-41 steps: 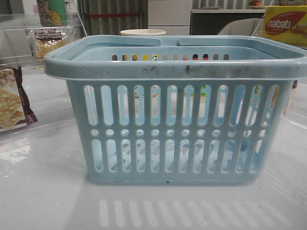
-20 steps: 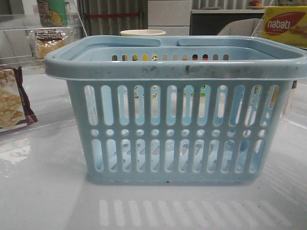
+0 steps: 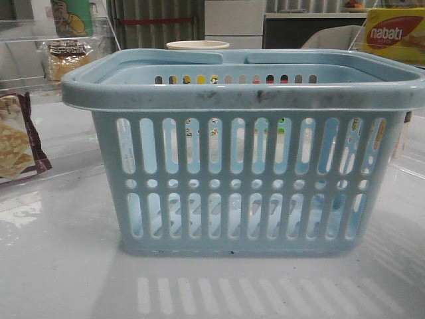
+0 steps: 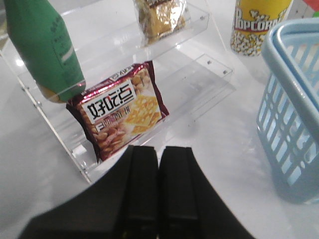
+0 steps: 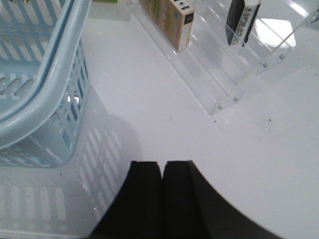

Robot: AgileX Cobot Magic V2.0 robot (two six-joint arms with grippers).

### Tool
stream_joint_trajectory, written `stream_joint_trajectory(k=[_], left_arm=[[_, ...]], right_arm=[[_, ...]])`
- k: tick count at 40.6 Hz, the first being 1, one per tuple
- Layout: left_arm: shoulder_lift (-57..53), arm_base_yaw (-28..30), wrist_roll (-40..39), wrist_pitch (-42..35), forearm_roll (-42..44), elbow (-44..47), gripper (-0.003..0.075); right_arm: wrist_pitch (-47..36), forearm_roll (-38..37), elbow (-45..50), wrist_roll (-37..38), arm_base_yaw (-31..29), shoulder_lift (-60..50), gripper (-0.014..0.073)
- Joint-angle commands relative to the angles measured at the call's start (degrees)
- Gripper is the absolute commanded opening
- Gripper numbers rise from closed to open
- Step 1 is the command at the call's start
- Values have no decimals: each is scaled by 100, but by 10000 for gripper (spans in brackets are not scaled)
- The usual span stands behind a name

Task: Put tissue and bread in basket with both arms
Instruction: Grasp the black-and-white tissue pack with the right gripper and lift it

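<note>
Opening stage of the task, by all appearances, with nothing yet lifted and no item visible inside the large light-blue rectangular plastic basket (image 3: 242, 149), standing mid-table with slotted and round-holed walls and a thick, scuffed rim. Left gripper (image 4: 158, 164) hovering over the glossy white table (image 4: 209, 129), black fingers pressed together and holding nothing, just short of a clear acrylic stepped shelf (image 4: 199, 64). On that shelf's upper tier, the small clear crinkly packet of golden-brown bread (image 4: 158, 17), well beyond the fingers; on the lower tier, nearer, a maroon-edged foil packet of square crackers (image 4: 119, 114), beside a green bottle-shaped pack (image 4: 42, 50); a yellow popcorn tub (image 4: 256, 25) close by the basket's corner. Right gripper (image 5: 162, 172) likewise closed flat and empty above bare tabletop, the basket to one side and a second clear acrylic rack (image 5: 229, 69) ahead. Propped upright in that rack, the small dark tissue pack (image 5: 240, 20) with white markings, next to a tan cardboard box (image 5: 172, 20). Likely next: both sets of fingers opening, each arm reaching forward to its own shelf, the left passing over the crackers to the soft, slippery bread packet, the right closing on the narrow tissue pack without knocking the box.
</note>
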Motion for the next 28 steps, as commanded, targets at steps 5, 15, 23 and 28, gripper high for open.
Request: stream_joint_trajectory(k=[5, 15, 23, 28], left_arm=[[411, -16, -51, -291, -41, -160, 130], [426, -16, -39, -301, -41, -160, 520], [426, -16, -39, -291, -41, -160, 482], [426, -16, -39, -291, -41, -160, 449]], right_arm=[[-256, 19, -74, -32, -18, 385, 141], [-368, -26, -74, -32, -18, 807, 573], [-683, -178, -276, -5, -142, 1305, 581], [-688, -178, -777, -5, -444, 1737, 581]])
